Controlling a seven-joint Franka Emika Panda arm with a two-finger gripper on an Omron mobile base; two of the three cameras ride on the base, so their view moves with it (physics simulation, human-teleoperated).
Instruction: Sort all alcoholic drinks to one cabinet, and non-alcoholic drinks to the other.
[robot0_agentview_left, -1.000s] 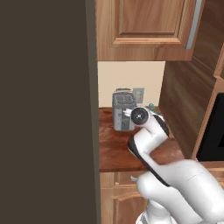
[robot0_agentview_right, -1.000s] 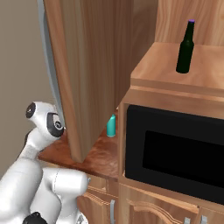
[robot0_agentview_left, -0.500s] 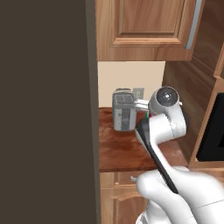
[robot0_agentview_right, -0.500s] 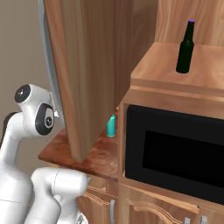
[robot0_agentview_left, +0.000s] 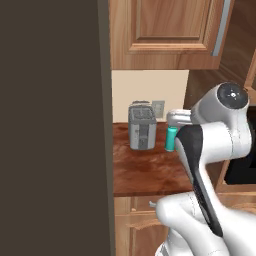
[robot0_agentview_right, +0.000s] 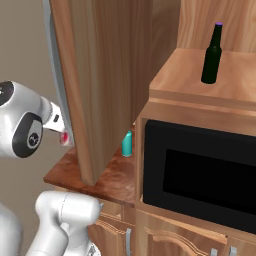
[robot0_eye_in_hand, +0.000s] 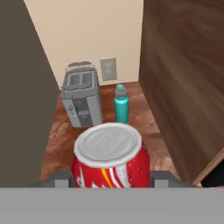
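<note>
The red soda can (robot0_eye_in_hand: 110, 158) with its silver top sits between the two dark finger tips of the claw (robot0_eye_in_hand: 109, 178), which is closed on its sides and holds it up above the desk (robot0_eye_in_hand: 144, 122). From the right base view a sliver of the can (robot0_agentview_right: 64, 138) shows at the end of the white arm, just beside the edge of a tall wooden cabinet side (robot0_agentview_right: 105, 75).

Beyond the can in the hand view, the teal bottle (robot0_eye_in_hand: 121, 104) with a grey cap stands upright on the reddish-brown desk, near the back wall. A grey toaster (robot0_eye_in_hand: 81, 99) stands just beside it, and a wall outlet (robot0_eye_in_hand: 108, 69) is mounted on the cream wall behind the two. In the left base view the teal bottle (robot0_agentview_left: 171, 138) is partly hidden by the arm, with the toaster (robot0_agentview_left: 142, 126) next to it and the outlet (robot0_agentview_left: 158, 108) above.

The slim dark-green bottle (robot0_agentview_right: 211, 54) with a purple cap stands upright on the wooden top that boxes in a black microwave (robot0_agentview_right: 200, 175), well apart from the can. The teal bottle (robot0_agentview_right: 127, 144) shows low in the gap between the cabinet side and the microwave.

A closed upper cabinet (robot0_agentview_left: 165, 30) with a grey handle hangs above the desk, and a broad dark panel (robot0_agentview_left: 50, 125) takes up the left of the left base view
</note>
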